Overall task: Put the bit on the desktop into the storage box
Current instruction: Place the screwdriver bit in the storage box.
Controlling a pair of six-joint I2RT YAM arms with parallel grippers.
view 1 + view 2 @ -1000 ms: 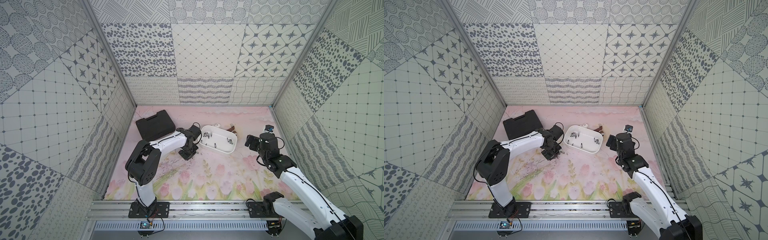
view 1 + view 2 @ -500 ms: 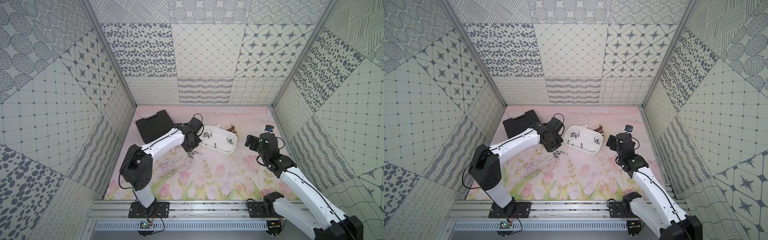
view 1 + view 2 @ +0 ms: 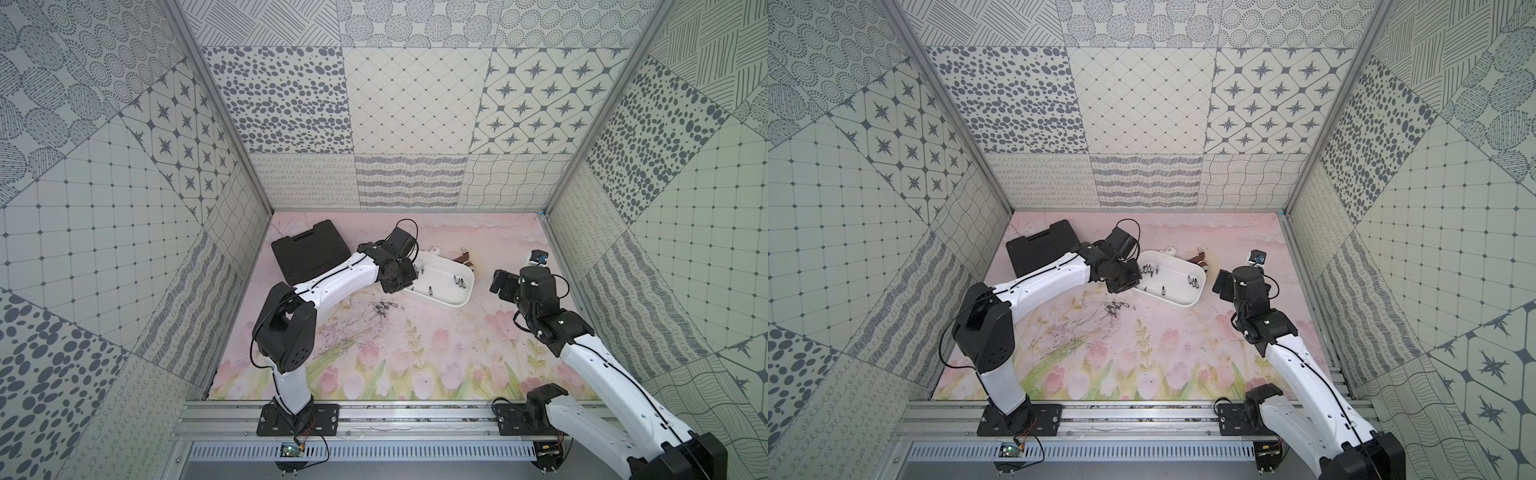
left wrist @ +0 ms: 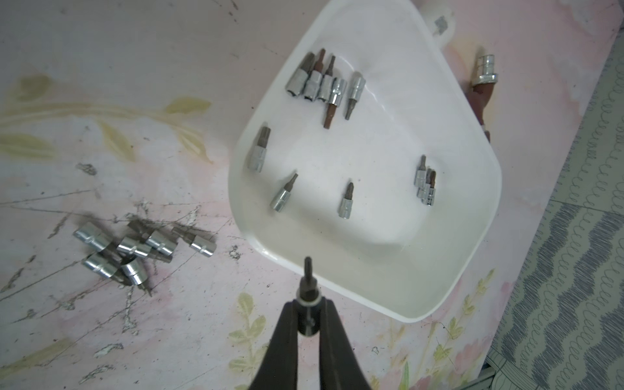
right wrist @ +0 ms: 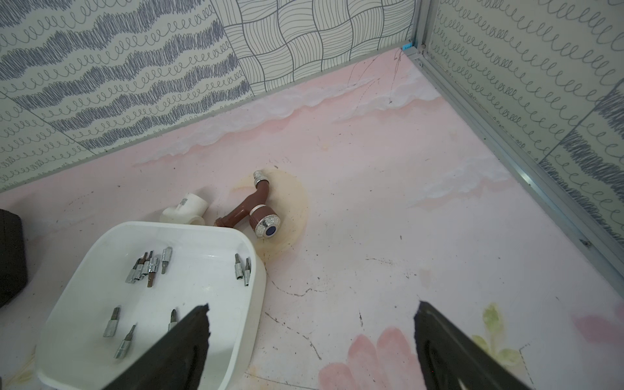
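Left wrist view is showing a small silver socket bit with a dark tip (image 4: 307, 274) being pinched by the left gripper (image 4: 308, 305), its black jaws standing narrow around the bit's base. The bit is hanging just at the rim of the white, shallow, rounded plastic storage box (image 4: 371, 243), tip pointing inward. Similar bits (image 4: 324, 84) are lying scattered inside the box. Just beside it, a loose heap of silver bits (image 4: 135, 250) is resting on the scratched, pink, tulip-printed desktop (image 4: 169, 101). The right gripper (image 5: 312, 307) is hovering over the desktop near the box, jaws spread wide and empty. A brown plastic tap (image 5: 256, 206) and a white pipe elbow (image 5: 185, 209) are lying behind the box, and a black hard-shell case (image 3: 309, 249) is sitting on the left arm's side.
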